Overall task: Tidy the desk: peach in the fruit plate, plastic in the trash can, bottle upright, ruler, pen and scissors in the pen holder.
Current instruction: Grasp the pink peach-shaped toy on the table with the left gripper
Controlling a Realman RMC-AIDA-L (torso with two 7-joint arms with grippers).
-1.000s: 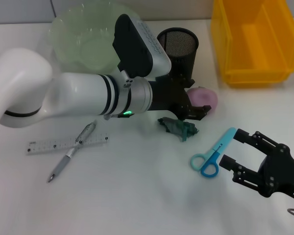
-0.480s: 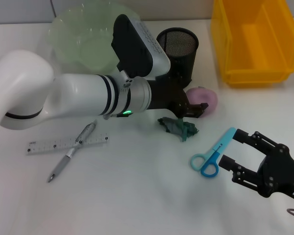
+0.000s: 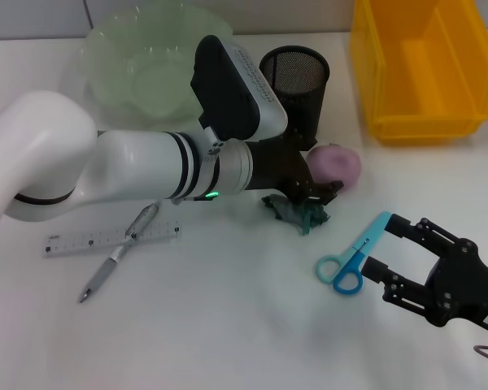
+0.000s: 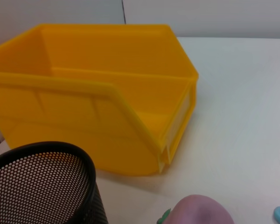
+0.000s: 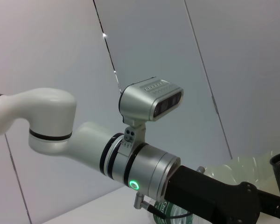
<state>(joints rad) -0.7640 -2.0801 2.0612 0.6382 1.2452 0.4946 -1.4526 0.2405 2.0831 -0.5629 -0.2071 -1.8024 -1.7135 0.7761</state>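
Behind the left hand, pen holder looks empty.

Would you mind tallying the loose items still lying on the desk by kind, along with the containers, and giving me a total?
Stationery: 3 (ruler, pen, scissors)
Fruit: 1 (peach)
Plastic scrap: 1 (green plastic)
Bottle: 1
Containers: 3 (fruit plate, pen holder, yellow bin)
Total: 9
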